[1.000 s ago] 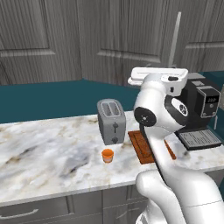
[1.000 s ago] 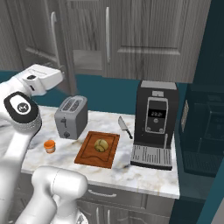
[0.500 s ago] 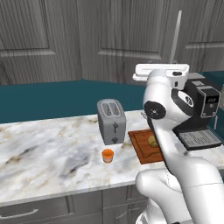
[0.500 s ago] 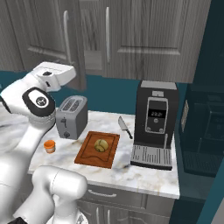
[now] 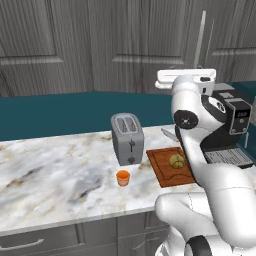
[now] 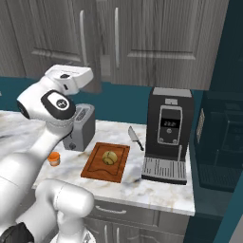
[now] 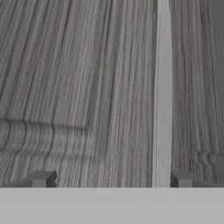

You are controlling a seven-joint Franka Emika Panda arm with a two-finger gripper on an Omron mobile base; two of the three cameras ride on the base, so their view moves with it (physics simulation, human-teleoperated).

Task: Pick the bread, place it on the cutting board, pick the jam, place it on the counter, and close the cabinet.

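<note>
So the bread (image 5: 176, 160) is sitting on the board (image 5: 165, 172), roughly in the middle of it. The board lies flat on the surface (image 5: 55, 170), just right of the toaster (image 5: 127, 138) as seen from the left base view. The jam (image 5: 122, 177) stands upright on the surface too, just in front of the toaster and a bit off the board's left edge, not touching either one. On the far side of the board from the toaster there's a knife (image 6: 135, 138) lying on the surface, near the board's back corner, and past that a black coffee machine (image 6: 167, 134) at the surface's right end.

The arm is raised well above the toaster, with the hand up at the level of the cabinet (image 6: 156, 42) doors. In the hand view the jaws (image 7: 112, 178) are spread wide with nothing between them, both dark tips poking up at the bottom. Right in front of them is dark grey wood grain with a silver handle (image 7: 162, 94) running top to bottom, lined up close to the right-hand tip. From the right base view two handles stand side by side above the toaster. Can't tell from these shots if the door is fully shut.
</note>
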